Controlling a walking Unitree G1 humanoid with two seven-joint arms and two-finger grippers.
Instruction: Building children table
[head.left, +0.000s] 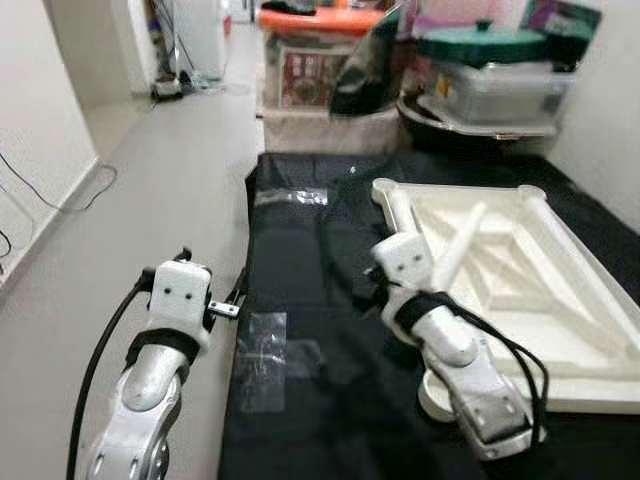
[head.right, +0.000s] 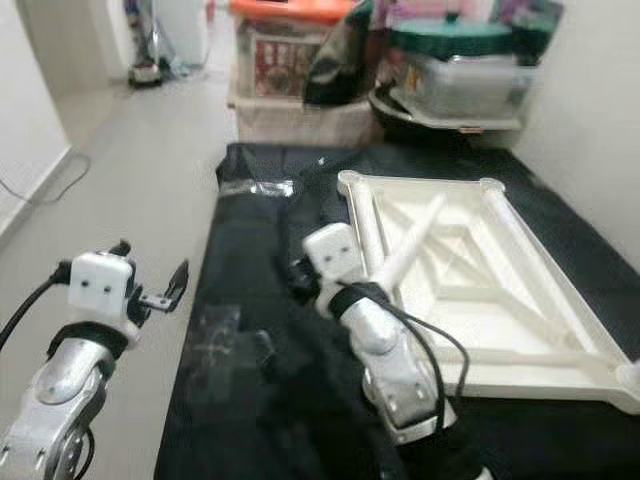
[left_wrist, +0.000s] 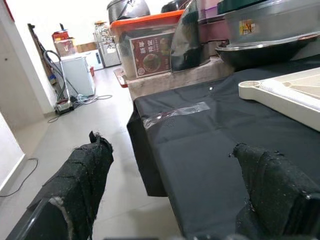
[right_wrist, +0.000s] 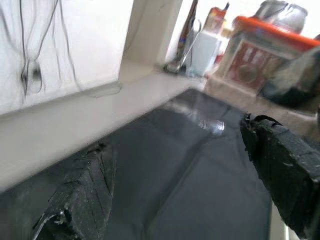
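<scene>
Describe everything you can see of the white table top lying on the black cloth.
The white table top lies flat and upside down on the black cloth, showing its ribbed underside: raised edges, diagonal braces and round leg sockets at the corners. It looks like moulded plastic. One white leg lies loose and slanted across the braces. The right hand's wrist block sits at its near-left edge; whether they touch cannot be told.

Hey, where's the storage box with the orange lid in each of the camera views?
Left eye view: orange-lidded box top centre, beyond the black cloth.
Right eye view: top, left of centre.
Left wrist view: past the cloth's far edge.
Right wrist view: blurred, beyond the cloth.
Shared landmark: the clear tape strip on the cloth in front of the box.
</scene>
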